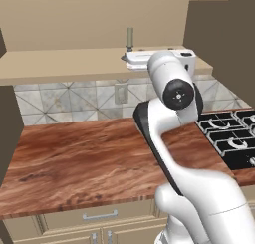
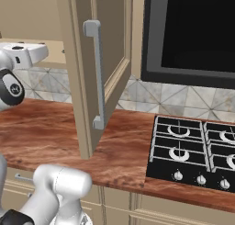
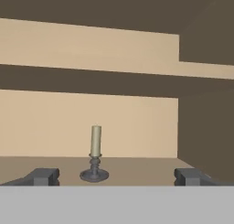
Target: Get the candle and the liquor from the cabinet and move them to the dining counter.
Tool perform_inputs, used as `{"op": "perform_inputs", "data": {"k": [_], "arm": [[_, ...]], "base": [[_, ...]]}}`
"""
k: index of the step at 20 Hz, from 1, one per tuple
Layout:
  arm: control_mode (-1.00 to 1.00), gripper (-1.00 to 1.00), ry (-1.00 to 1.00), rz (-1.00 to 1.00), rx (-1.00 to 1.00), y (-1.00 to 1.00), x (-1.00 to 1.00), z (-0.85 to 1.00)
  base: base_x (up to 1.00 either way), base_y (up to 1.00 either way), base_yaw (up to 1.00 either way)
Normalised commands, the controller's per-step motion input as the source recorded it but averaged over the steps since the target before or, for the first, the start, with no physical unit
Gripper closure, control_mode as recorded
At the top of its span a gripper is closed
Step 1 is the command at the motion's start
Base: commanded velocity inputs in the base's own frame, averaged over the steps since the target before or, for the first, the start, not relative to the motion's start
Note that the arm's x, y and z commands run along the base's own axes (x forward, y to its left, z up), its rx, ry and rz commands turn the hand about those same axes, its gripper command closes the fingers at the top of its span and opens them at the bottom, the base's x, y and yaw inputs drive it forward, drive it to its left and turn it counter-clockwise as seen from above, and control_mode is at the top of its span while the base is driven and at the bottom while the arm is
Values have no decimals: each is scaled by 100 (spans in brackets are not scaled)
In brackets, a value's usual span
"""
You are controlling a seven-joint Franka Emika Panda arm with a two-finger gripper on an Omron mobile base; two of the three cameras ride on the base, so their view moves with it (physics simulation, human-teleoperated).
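The candle (image 3: 95,147) is a pale taper in a small dark metal holder. It stands upright on the tan shelf of the open cabinet (image 1: 64,63). In the hand view it is just ahead of my gripper (image 3: 116,177) and a little left of centre between the spread fingertips (image 3: 43,176). Seen from the left base, the candle (image 1: 129,38) rises right behind my gripper (image 1: 127,59), which reaches onto the shelf at its edge. The gripper is open and holds nothing. The liquor and the dining counter are out of view.
Below the cabinet runs a wood-grain countertop (image 1: 74,158) backed by a tiled wall, with drawers under it. A black stove (image 2: 193,150) lies to the right. The open cabinet door (image 2: 114,45) with its silver handle (image 2: 97,72) juts out over the counter.
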Motion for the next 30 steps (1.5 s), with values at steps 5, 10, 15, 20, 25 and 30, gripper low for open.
{"op": "perform_inputs", "data": {"k": [5,10,15,20,25,30], "arm": [[-100,-100,0,0,0,15,13,-1],[-100,-100,0,0,0,5,11,0],[-100,-100,0,0,0,0,12,0],[-100,-100,0,0,0,2,21,0],[-100,-100,0,0,0,2,23,0],[-100,-100,0,0,0,25,34,0]], "base": [[0,0,0],[0,0,0],[0,0,0],[0,0,0],[0,0,0],[0,0,0]]}}
